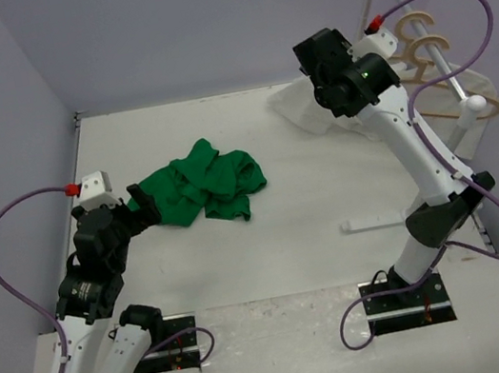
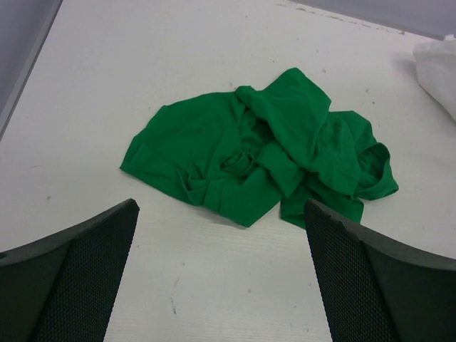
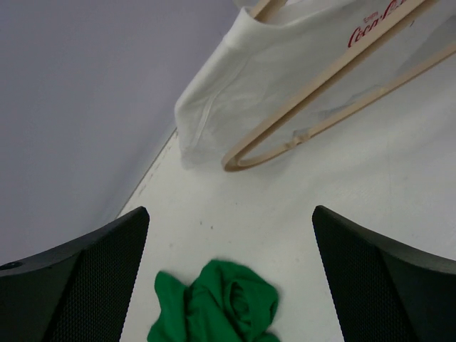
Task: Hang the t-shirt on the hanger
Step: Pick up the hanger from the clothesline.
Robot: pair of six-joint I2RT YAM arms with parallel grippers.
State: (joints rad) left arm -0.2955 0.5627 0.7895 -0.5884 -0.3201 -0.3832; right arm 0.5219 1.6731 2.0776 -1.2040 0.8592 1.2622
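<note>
L pincer (image 2: 221, 206), R pincer (image 3: 229, 210): both gape, empty. Tee (image 2: 256, 153) crumpled mid-tabletop (image 2: 214, 57), just ahead of L pincer; hanger (image 3: 320, 87) far R. We go for hanger first, with R pincer.

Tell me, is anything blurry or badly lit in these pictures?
Top view: soft, even light, only a faint shadow beneath the green t-shirt. Left wrist view: shirt crisp, near fingers dark and shadowy. Right wrist view: white t-shirt slightly soft.
</note>
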